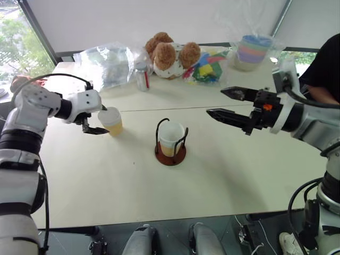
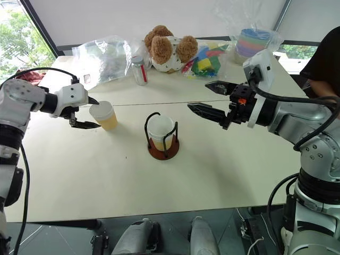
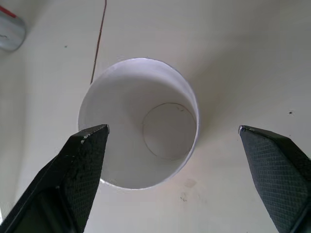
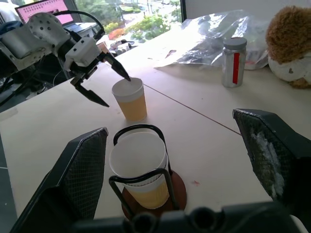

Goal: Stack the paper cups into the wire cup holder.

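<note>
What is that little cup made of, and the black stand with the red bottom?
The small tapered cup with white rim and yellow-orange outside looks like thin matte paper: its inside is plain white with a pressed-in round bottom. The stand seems to be thin black bent wire on a dark-red disc, maybe plastic or painted wood.

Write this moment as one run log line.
left gripper: open around loose paper cup | right gripper: open, empty | wire cup holder: holds cup

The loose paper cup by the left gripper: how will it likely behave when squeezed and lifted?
The paper cup looks empty in the left wrist view, so probably very light. Its thin open rim may dent or go oval under the left gripper. Standing upright and free on the table, it could tip or slide if nudged off-centre.
</note>
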Controlling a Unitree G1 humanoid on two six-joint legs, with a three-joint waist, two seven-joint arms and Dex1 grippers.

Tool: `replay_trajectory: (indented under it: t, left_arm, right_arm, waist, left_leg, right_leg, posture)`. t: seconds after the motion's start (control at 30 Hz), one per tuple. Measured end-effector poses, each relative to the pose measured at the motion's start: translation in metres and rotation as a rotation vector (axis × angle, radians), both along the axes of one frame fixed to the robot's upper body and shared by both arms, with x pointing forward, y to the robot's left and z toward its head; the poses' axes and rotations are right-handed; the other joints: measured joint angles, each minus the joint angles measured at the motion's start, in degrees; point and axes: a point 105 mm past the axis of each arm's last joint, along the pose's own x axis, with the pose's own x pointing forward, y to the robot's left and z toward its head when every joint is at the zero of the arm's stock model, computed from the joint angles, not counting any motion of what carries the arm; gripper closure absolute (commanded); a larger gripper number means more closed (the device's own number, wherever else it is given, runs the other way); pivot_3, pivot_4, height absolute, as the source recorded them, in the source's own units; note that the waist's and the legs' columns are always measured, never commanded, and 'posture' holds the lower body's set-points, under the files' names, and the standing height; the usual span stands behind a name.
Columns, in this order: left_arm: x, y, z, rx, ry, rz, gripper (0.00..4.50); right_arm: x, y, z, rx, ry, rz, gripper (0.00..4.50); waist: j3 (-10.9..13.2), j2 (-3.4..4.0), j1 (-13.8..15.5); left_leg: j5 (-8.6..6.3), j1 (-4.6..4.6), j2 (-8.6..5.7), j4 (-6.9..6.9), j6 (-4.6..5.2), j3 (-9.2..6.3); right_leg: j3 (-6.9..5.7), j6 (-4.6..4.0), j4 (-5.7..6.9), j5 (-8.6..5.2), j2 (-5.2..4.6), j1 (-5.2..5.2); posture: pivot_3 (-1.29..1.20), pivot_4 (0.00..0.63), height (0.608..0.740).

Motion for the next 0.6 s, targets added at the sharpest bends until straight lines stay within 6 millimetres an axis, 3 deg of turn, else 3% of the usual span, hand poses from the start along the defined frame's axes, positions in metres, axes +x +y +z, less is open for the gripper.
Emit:
replay_trajectory:
  t: [0.17,0.2,0.47,0.53,0.6]
  left_arm:
    - [0.007,-0.004,-0.011,0.064,0.018,-0.027,4.10]
    - [0.007,-0.004,-0.012,0.071,0.016,-0.031,4.47]
    - [0.014,-0.012,0.001,0.085,0.001,-0.052,4.47]
    - [0.015,-0.020,0.013,0.076,-0.005,-0.080,4.47]
    - [0.015,-0.044,0.042,0.008,-0.018,-0.161,4.47]
  right_arm:
    - [0.001,-0.001,0.001,0.007,-0.006,-0.017,0.00]
    - [0.002,-0.001,0.001,0.010,-0.004,-0.019,0.00]
    - [0.000,-0.011,-0.007,-0.019,0.033,-0.048,0.00]
    - [-0.003,-0.018,-0.012,-0.042,0.060,-0.054,0.00]
    - [-0.009,-0.027,-0.019,-0.082,0.097,-0.059,0.00]
  waist:
    - [0.01,-0.03,-0.02]
    - [0.01,-0.03,-0.06]
    - [0.03,-0.11,0.06]
    - [0.07,-0.18,0.23]
    - [0.10,-0.23,0.90]
  left_leg:
    - [-0.01,-0.01,0.00,0.01,0.01,0.00]
    - [-0.01,-0.01,0.00,0.00,0.02,0.00]
    - [-0.01,-0.02,0.00,0.01,0.03,-0.01]
    - [-0.01,-0.07,0.00,0.02,0.03,-0.06]
    - [-0.03,-0.16,0.00,0.10,0.05,-0.07]
  right_leg:
    - [0.00,0.00,0.00,0.00,0.00,0.00]
    - [0.00,0.00,0.00,0.00,0.00,0.00]
    - [-0.01,0.00,-0.01,0.00,0.00,0.00]
    - [-0.04,0.01,-0.02,0.00,0.00,0.00]
    - [-0.06,0.01,-0.05,0.00,0.01,-0.01]
  posture:
    - [0.00,0.150,0.740]
    - [0.00,0.150,0.740]
    - [0.00,0.150,0.740]
    - [0.00,0.150,0.740]
    - [0.00,0.150,0.740]
